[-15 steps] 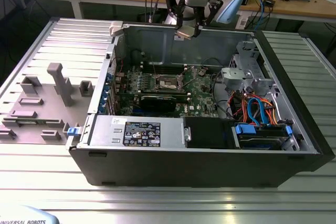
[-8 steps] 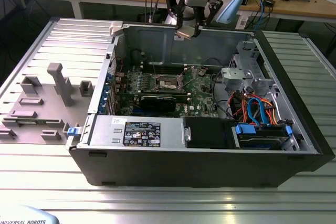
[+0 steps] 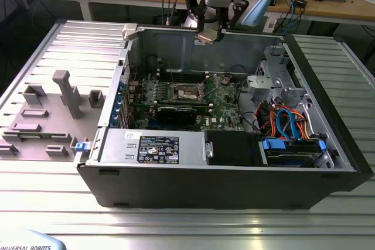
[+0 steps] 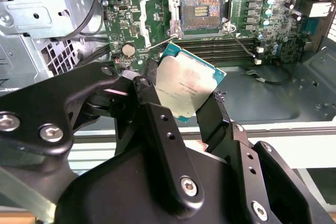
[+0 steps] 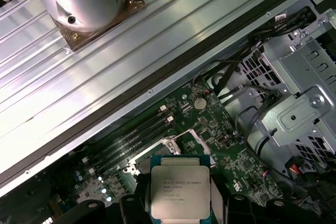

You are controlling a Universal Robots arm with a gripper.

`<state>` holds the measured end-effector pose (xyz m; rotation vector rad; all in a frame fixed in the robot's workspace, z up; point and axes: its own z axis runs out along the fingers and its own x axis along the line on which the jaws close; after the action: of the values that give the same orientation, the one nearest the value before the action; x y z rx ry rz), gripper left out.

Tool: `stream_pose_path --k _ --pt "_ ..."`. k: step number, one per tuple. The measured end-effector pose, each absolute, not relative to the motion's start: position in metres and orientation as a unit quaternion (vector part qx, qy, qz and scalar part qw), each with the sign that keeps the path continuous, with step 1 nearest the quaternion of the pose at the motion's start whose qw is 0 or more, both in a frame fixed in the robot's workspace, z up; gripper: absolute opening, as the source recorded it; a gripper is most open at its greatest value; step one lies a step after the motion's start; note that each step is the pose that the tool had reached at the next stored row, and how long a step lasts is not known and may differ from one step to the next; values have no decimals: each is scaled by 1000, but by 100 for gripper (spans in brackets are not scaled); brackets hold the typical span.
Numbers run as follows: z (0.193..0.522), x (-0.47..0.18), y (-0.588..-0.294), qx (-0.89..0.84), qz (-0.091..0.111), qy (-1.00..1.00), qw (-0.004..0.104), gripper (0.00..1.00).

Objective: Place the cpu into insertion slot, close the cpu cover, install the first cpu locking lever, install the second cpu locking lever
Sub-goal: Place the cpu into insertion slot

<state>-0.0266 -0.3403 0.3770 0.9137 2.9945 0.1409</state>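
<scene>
Pinching the cpu (image 4: 186,90) by two opposite edges, the jaws hold it in the air over the open computer case (image 3: 222,185), well apart from the motherboard (image 4: 131,24). In the exterior view the cpu hangs at about 12 o'clock of the insertion slot (image 3: 188,92), up near the case's far wall. Its silver-grey top shows in both wrist views. The insertion slot is uncovered, its dark centre bare in the second wrist view, with the long memory slots (image 4: 226,51) just beside it. A black graphics card (image 3: 179,112) lies at 6 o'clock of the slot, and a bundle of blue and orange cables (image 3: 287,124) at 4 o'clock. The case rests on a ribbed metal desk (image 3: 187,226).
</scene>
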Motion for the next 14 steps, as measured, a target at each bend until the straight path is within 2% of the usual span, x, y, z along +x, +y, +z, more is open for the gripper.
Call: stream_pose_path --k 14 --pt "376 -27 -340 336 44 941 6 54"
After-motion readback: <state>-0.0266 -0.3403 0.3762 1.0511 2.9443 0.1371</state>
